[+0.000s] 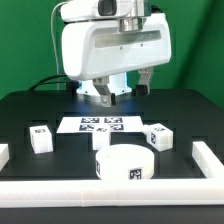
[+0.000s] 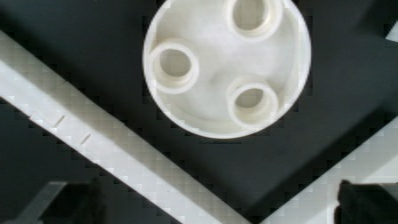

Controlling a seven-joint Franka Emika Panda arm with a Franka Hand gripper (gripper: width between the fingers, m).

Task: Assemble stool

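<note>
The white round seat (image 1: 126,163) stands near the table's front centre, a tag on its side. In the wrist view the seat (image 2: 222,65) shows three round sockets in its face. One white leg block (image 1: 41,139) stands at the exterior view's left, another leg block (image 1: 158,137) at its right. My gripper (image 1: 125,92) hangs high over the table's front, near the seat. In the wrist view my gripper (image 2: 210,205) is open and empty, with dark fingertips (image 2: 54,205) far apart at the frame's corners.
A long white rail (image 1: 110,192) edges the table's front and turns up both sides. It crosses the wrist view as a slanted white rail (image 2: 107,140). The table top is black, with a green backdrop behind the arm.
</note>
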